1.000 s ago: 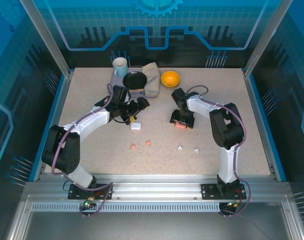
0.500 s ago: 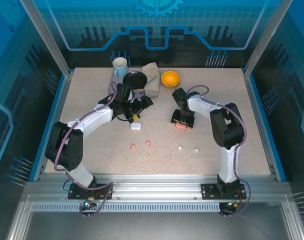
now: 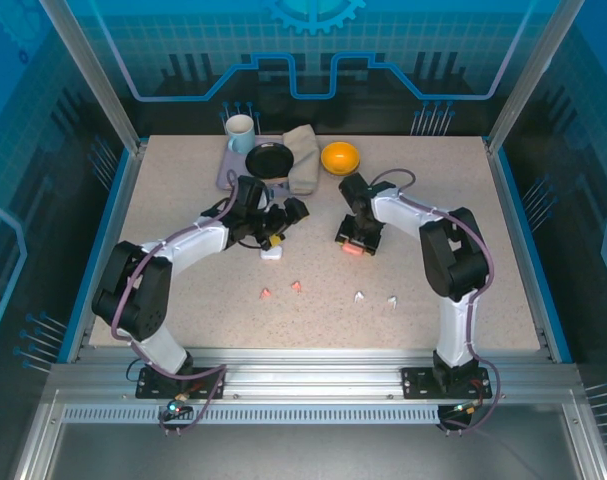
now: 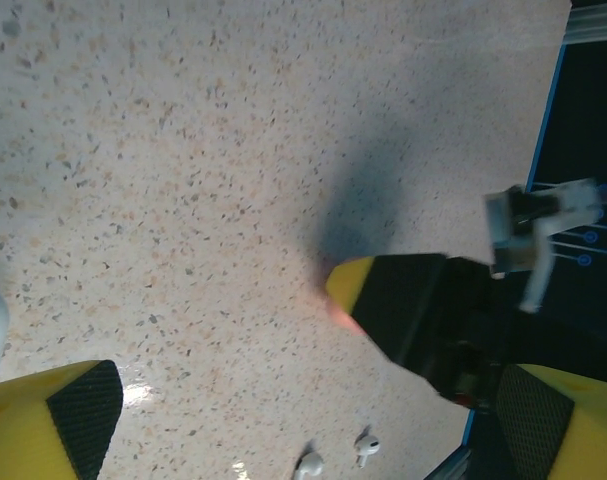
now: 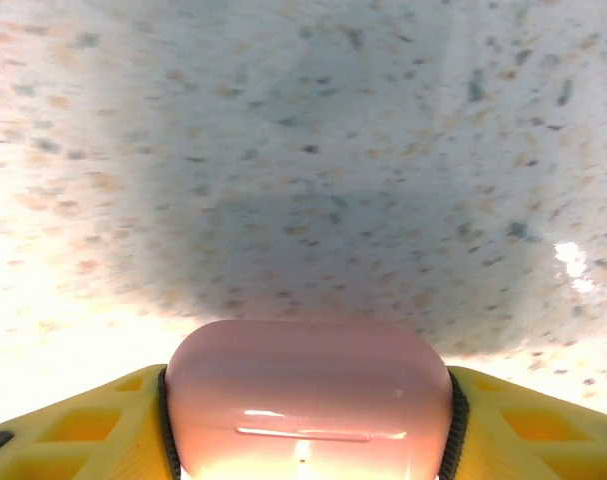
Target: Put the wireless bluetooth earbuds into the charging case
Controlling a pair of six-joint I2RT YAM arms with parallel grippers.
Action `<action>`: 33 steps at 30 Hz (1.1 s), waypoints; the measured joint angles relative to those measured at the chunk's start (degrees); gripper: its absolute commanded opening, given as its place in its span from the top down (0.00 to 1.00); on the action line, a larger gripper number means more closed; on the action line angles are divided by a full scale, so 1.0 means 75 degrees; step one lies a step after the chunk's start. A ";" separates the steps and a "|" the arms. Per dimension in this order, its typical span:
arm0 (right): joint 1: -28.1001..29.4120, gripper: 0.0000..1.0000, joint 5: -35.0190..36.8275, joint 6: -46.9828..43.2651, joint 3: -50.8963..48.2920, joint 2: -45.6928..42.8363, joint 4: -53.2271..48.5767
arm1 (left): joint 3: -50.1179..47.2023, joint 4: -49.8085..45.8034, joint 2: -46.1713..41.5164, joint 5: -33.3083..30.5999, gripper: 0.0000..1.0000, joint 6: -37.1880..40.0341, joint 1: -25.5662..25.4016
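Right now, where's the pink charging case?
Top view, right of centre: the pink charging case is between the fingers of the right gripper, with the orange bowl behind it.

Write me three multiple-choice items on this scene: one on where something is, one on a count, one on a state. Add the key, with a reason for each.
1. Where is the pink case?
A. In the orange bowl
B. Between the jaws of the right gripper
C. Beside the mug

2. How many earbuds lie loose on the table?
A. Two
B. Six
C. Four

3. How do the jaws of the left gripper stand?
A. Wide open, holding nothing
B. Shut on the white case
C. Shut on an earbud

Key:
1 B: the right wrist view shows yellow pads against both sides of the case.
2 C: the top view shows two pink and two white ones in a loose row.
3 A: the left wrist view shows its fingertips far apart with nothing held.
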 measured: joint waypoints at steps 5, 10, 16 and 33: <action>-0.0003 0.49 -0.0364 0.1026 0.0356 -0.0271 0.0318 | -0.0694 0.1011 0.0000 0.0003 0.02 0.0076 -0.0443; -0.0017 0.49 -0.0819 0.2186 0.0551 -0.0283 0.0752 | -0.1116 0.2203 0.0041 -0.0073 0.09 0.0070 -0.0903; -0.0015 0.49 -0.1177 0.3127 0.0746 -0.0216 0.0938 | -0.1096 0.3465 0.0551 -0.0289 0.31 -0.0041 -0.1139; 0.0035 0.50 -0.1390 0.3622 0.0895 -0.0219 0.1017 | -0.0393 0.4669 0.1749 -0.0682 0.48 -0.0274 -0.1139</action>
